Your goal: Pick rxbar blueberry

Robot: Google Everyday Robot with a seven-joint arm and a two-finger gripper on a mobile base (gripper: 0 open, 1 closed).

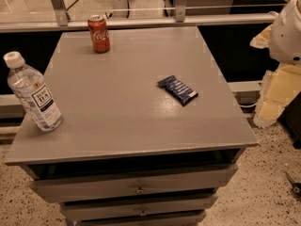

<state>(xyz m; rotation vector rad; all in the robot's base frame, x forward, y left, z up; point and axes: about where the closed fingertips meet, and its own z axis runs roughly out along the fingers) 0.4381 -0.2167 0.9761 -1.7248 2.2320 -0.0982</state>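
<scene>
- The rxbar blueberry (177, 90) is found lying flat on the right half of the counter (131, 112), set at a slant, with bare top all around it.
- The hand is not seen anywhere over the counter; its white rounded part and cream fingers are shown just beyond the counter's right side, and the hand is fully apart.
- The step in hand is judged to be the approach: nothing has yet been grasped and the bar is untouched.
- For the next move, the hand would have to be brought over the counter's right half, lowered from above and turned so that the bar's narrow width is spanned; because the bar lies so flat, a low, careful descent is called for.
- A red soda can (99, 33) is stood at the counter's far left, and a clear water bottle (34, 94) at its near left edge.
- Both are placed well apart from the bar, so no obstruction is expected from them.
- Drawers (136, 185) are seen in the counter's front.
</scene>
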